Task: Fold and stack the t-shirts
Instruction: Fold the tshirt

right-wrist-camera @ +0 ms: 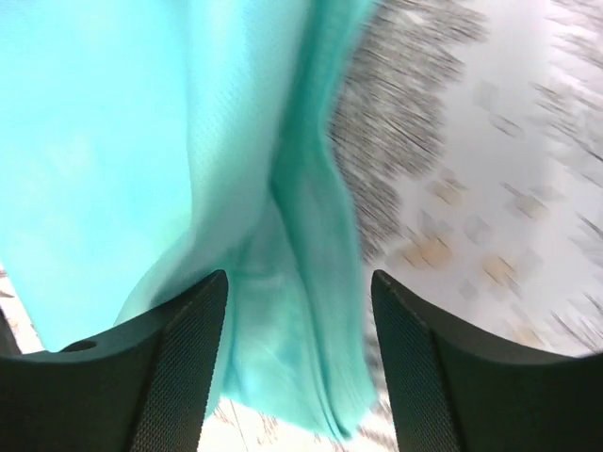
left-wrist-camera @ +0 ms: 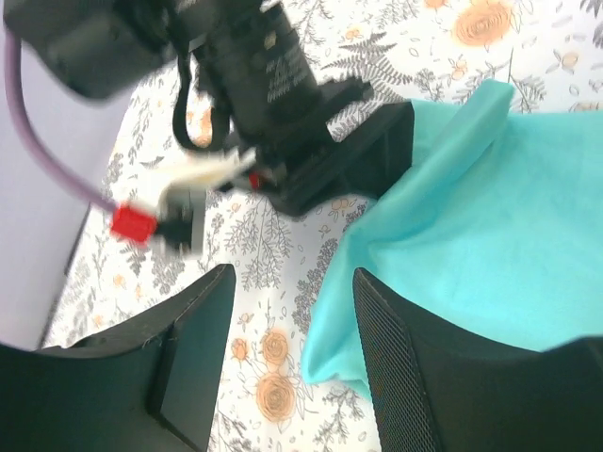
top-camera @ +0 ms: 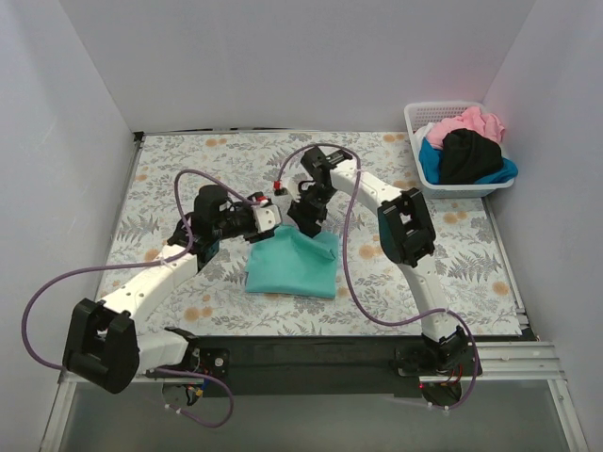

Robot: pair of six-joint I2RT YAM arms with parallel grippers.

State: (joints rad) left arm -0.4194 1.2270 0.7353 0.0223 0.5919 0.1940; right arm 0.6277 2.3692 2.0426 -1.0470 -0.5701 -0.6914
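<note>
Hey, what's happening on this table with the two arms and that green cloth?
Two robot arms are working on a teal-green cloth t-shirt on the floral table cloth. The right gripper is open at a raised edge of it; the left gripper is open beside it. Pink, black and blue shirts wait in the white plastic lattice basket.

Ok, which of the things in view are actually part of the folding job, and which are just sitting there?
Part of the job:
teal t-shirt, on the table between the arms
pink t-shirt, black t-shirt and blue t-shirt, piled in the basket

Just lying about:
white basket
floral table cloth
</note>
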